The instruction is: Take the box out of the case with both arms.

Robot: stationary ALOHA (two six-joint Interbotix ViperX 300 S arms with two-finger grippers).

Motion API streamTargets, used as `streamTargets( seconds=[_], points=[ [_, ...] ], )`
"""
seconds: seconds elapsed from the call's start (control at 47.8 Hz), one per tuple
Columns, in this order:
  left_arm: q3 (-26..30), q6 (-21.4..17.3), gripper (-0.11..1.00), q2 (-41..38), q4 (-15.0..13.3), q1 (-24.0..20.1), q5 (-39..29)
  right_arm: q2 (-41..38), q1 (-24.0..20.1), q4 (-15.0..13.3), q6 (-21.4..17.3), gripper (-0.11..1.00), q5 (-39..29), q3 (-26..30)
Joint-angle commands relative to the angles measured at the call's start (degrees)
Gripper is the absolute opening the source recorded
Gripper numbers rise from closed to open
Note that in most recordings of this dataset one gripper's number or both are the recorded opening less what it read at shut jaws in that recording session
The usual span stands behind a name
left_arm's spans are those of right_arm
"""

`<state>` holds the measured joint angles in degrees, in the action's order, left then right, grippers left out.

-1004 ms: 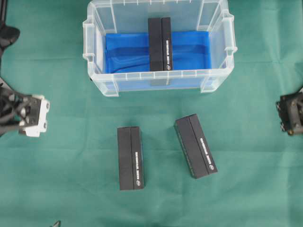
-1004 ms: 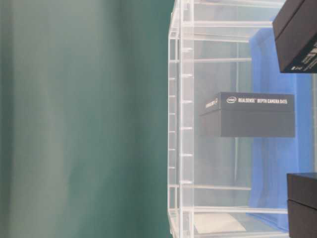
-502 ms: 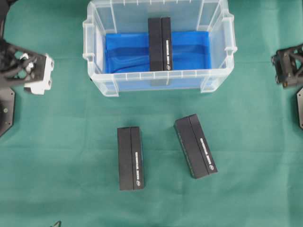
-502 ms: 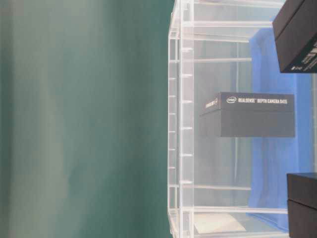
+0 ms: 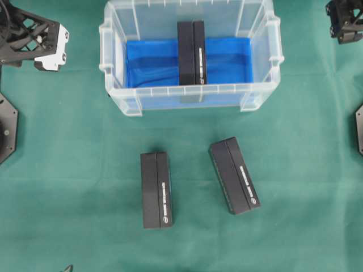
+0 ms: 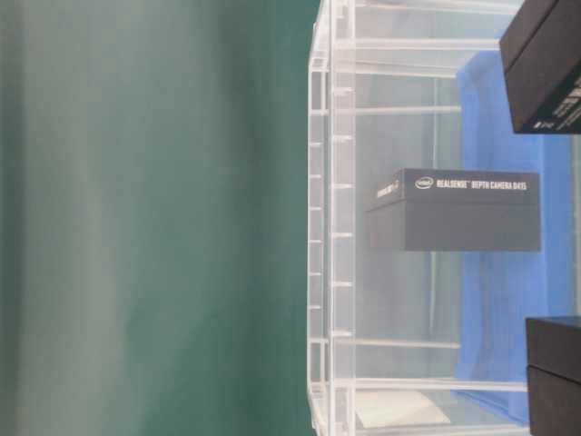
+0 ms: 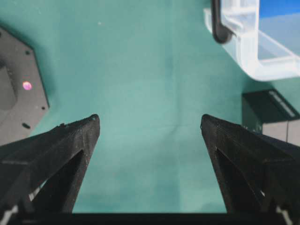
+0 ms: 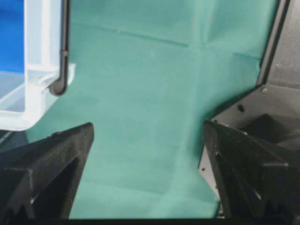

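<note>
Overhead view. Clear plastic case (image 5: 190, 99) at top centre on a green cloth (image 5: 79, 170), with a blue sheet (image 5: 153, 65) lining its bottom. One black box (image 5: 191, 52) stands inside the case at the middle, long side running top to bottom of the picture, white lettering along its right part. Two more black boxes lie on the cloth below the case: the left spare box (image 5: 156, 189) square to the picture, the right spare box (image 5: 234, 175) tilted with its top end leaning left; the two are near each other but apart. Left gripper (image 5: 39, 38), black lattice with white parts, sits at the upper left, well outside the case and level with it. Right gripper (image 5: 346, 20), all black, sits at the upper right corner, also outside the case. Neither touches case or box.

Table-level view. The picture is turned on its side. Case wall (image 6: 331, 227) fills the right half; the box (image 6: 454, 211) shows through it, with lettering legible on its face. Parts of two other black boxes cut the right edge, top and bottom. No gripper in this view.

Left wrist view. Two black fingers (image 7: 56, 159) stand wide apart over bare cloth, nothing between them. A corner of the case (image 7: 253, 51) lies at upper right, and a black box (image 7: 269, 112) just below it.

Right wrist view. Two black fingers (image 8: 51, 164) spread wide, nothing held. A case corner (image 8: 37, 89) lies at upper left; a black base plate (image 8: 262, 122) sits at the right.
</note>
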<state>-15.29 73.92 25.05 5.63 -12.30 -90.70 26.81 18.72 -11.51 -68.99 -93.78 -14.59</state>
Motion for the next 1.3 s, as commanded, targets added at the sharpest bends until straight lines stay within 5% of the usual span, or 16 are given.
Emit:
streamTargets(
  seconds=[0.0, 1.276],
  points=[
    [0.5, -0.3, 0.88, 0.3, 0.3, -0.8, 0.2, 0.2, 0.2, 0.1, 0.2, 0.93, 0.4, 0.6],
    [0.4, -0.2, 0.88, 0.3, 0.0, -1.1, 1.0, 0.2, 0.1, 1.6, -0.1, 0.93, 0.3, 0.6]
  ],
)
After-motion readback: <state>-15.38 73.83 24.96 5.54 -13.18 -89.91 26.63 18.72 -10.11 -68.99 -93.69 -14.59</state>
